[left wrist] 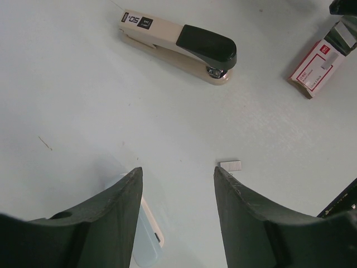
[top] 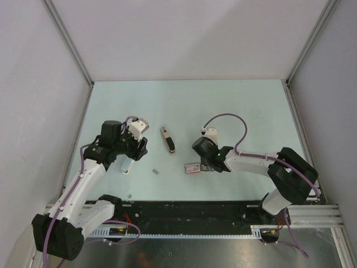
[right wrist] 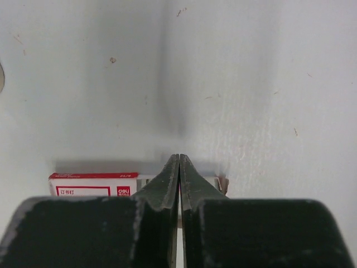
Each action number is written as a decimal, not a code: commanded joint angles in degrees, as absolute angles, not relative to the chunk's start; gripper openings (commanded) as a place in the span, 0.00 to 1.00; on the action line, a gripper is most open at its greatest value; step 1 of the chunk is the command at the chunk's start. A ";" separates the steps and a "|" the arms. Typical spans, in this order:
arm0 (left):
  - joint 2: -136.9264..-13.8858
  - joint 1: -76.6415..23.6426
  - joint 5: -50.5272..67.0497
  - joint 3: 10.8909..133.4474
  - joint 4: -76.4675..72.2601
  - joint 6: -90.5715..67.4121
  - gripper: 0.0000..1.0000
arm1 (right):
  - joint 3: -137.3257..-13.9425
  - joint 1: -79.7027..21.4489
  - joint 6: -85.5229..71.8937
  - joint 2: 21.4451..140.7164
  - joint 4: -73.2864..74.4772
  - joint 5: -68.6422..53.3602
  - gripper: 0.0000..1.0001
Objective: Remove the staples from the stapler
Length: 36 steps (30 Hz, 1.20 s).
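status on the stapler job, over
Left gripper open, near staple strip. Right gripper shut at box. Stapler lies untouched between them. Nothing in the way.

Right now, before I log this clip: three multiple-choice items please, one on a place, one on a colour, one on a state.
1. Where does the stapler lie? A) on the table between the arms B) inside the left jaws C) against the far wall
2. What colour is the staple box print? A) blue B) red C) green
3. How do the right jaws stand? A) wide open B) out of view C) shut
Answers: 1 A, it lies free mid-table; 2 B, red frame on white; 3 C, the right wrist view shows them pressed together.
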<state>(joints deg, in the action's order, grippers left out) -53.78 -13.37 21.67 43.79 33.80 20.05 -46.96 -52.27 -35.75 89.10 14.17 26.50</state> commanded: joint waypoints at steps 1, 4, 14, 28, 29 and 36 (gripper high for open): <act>-53.77 -13.11 23.46 43.67 33.70 21.48 0.58 | -47.90 -51.80 -34.94 90.44 10.48 27.15 0.02; -53.84 -13.11 23.44 43.68 33.70 21.59 0.59 | -47.90 -51.83 -35.07 91.07 9.76 26.96 0.02; -53.70 -13.10 23.30 43.46 33.68 21.74 0.59 | -47.90 -51.97 -35.47 92.28 9.31 26.29 0.00; -53.64 -13.10 22.81 43.48 33.72 21.92 0.58 | -47.90 -55.37 -37.32 90.82 12.69 28.30 0.00; -53.58 -13.10 22.74 43.50 33.69 21.95 0.59 | -47.86 -55.72 -37.51 90.67 12.93 28.56 0.00; -53.25 -13.12 22.80 43.44 33.74 21.69 0.59 | -46.81 -56.99 -38.80 88.65 14.02 29.24 0.00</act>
<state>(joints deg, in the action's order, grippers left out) -53.98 -13.37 21.65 43.79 33.82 20.64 -46.94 -56.38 -37.01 91.72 13.04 26.74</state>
